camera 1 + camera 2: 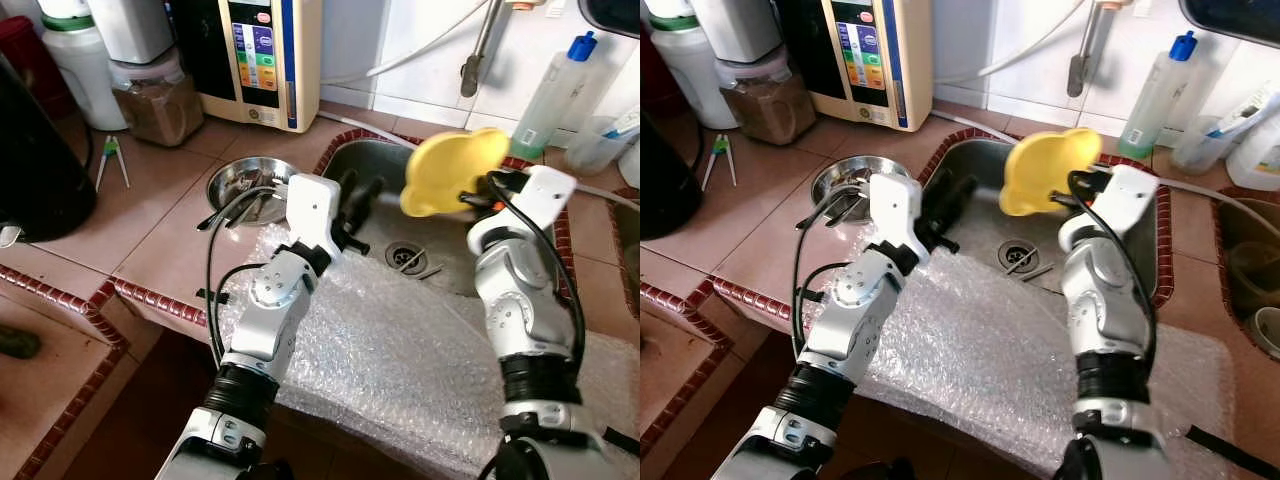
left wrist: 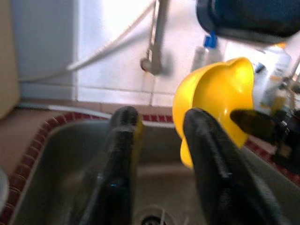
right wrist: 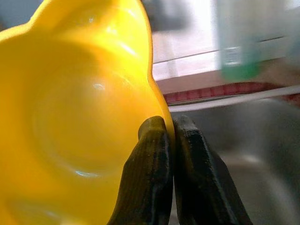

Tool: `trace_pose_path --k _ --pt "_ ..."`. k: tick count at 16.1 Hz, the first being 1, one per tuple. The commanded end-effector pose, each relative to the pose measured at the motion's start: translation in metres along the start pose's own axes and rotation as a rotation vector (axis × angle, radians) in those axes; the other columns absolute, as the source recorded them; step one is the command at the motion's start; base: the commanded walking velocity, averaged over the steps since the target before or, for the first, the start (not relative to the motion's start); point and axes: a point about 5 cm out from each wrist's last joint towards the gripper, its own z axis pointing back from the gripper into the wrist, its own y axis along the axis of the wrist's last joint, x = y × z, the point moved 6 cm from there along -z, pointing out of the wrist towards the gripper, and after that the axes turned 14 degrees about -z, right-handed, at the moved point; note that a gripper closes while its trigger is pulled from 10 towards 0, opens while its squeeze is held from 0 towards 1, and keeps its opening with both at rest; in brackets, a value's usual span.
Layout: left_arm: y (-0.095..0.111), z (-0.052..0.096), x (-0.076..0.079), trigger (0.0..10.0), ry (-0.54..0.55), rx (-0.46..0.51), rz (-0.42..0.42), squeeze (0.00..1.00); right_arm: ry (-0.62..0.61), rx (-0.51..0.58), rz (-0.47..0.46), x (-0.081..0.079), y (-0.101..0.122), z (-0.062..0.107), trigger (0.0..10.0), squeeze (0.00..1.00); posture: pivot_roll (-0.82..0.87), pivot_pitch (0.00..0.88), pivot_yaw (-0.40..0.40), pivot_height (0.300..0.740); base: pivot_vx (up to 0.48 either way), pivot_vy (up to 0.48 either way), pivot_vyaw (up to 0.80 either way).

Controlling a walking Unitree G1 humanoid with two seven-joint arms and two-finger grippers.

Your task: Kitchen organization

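One yellow bowl [image 1: 452, 170] — rim pinched, right gripper [image 1: 478, 192], over sink [image 1: 375, 160]

The sink [image 1: 372, 160] is sitting in the middle of the surface [image 1: 180, 225], at the far side. A sheet of bubble wrap [image 1: 400, 350] is lying on the near side of the sink. A metal bowl [image 1: 245, 187] is resting on the surface just left of the sink. A machine [image 1: 262, 60] is standing far behind the metal bowl, by the wall. A jar [image 1: 155, 95] is standing left of the machine. A bottle [image 1: 552, 95] is standing far right of the sink. The right gripper [image 1: 478, 190] is holding a bowl [image 1: 450, 170] over the sink, right of the left gripper [image 1: 358, 200].
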Motion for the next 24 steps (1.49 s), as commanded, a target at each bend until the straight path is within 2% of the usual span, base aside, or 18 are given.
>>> trace_pose_path --k 1,3,4,7,8,9,10,17,24 --pt "0.003 -0.003 0.007 10.0 -0.047 -0.007 0.005 1.00 -0.066 0.016 0.044 0.011 0.002 -0.002 0.0 0.00 -0.04 0.089 0.029 0.740 0.000 0.000 0.00" --pt "-0.005 0.000 0.006 10.0 -0.080 -0.049 -0.007 1.00 -0.127 0.003 0.071 0.025 -0.003 -0.001 0.0 0.00 -0.04 0.090 0.030 0.740 0.000 0.000 0.00" --pt "-0.016 0.006 0.003 10.0 -0.112 -0.110 -0.002 1.00 -0.179 -0.011 0.078 0.038 -0.009 0.002 0.0 0.00 -0.03 0.093 0.030 0.740 0.000 0.000 0.00" --pt "-0.028 0.012 0.007 10.0 -0.193 -0.178 -0.012 1.00 -0.207 -0.048 0.061 0.047 -0.022 0.004 0.0 0.00 -0.03 0.094 0.032 0.740 0.000 0.000 0.00" --pt "-0.029 0.013 0.008 10.0 -0.213 -0.195 -0.012 1.00 -0.187 -0.080 0.043 0.043 -0.031 0.005 1.2 0.11 -0.03 0.094 0.033 0.740 0.000 0.000 0.00" --pt "-0.030 0.013 0.007 10.0 -0.217 -0.199 -0.020 1.00 -0.188 -0.090 0.049 0.043 -0.034 0.005 4.2 1.00 -0.03 0.093 0.033 0.740 0.000 0.000 0.00" --pt "-0.030 0.013 0.007 10.0 -0.215 -0.204 -0.020 1.00 -0.191 -0.096 0.047 0.044 -0.036 0.006 10.0 1.00 -0.03 0.093 0.032 0.740 0.000 0.000 0.00" --pt "-0.031 0.013 0.004 10.0 -0.215 -0.227 -0.020 1.00 -0.218 -0.144 0.043 0.052 -0.047 0.007 10.0 1.00 -0.03 0.094 0.028 0.740 0.000 0.000 0.00" --pt "-0.033 0.012 -0.001 10.0 -0.193 -0.243 -0.022 1.00 -0.204 -0.174 0.059 0.050 -0.054 0.008 10.0 1.00 -0.03 0.094 0.028 0.740 0.000 0.000 0.00"
